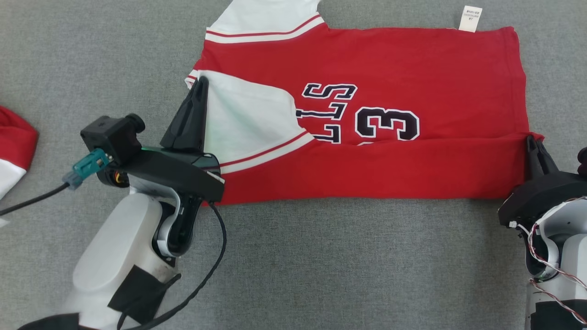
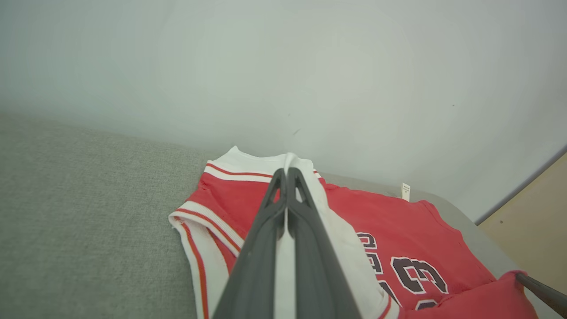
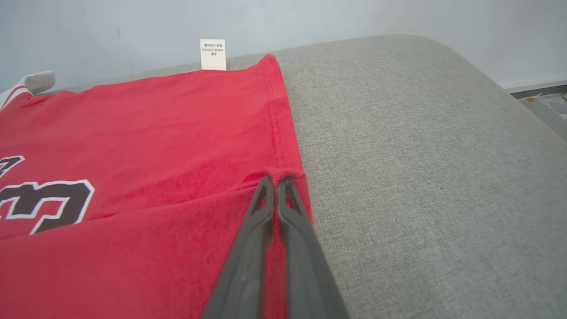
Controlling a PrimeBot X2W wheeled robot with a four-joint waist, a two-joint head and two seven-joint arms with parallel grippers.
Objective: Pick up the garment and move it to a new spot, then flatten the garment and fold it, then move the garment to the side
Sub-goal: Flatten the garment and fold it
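The garment (image 1: pixel 412 78) is a red jersey with white, red-striped sleeves and dark lettering with a "3", spread on the grey surface. Its near long edge is folded over onto the body. My left gripper (image 1: pixel 201 82) is shut on the white sleeve edge at the jersey's left end; the white cloth (image 2: pixel 285 266) runs between its fingers. My right gripper (image 1: pixel 532 139) is shut on the folded red hem corner at the right end, where the fingertips (image 3: pixel 266 184) pinch the red cloth (image 3: pixel 133 146).
A white care label (image 1: pixel 470 18) sticks out past the jersey's far edge. Another red and white cloth (image 1: pixel 13 146) lies at the far left edge. Grey fabric surface (image 1: pixel 321 266) extends in front of the jersey. A pale wall (image 2: pixel 310 66) rises behind.
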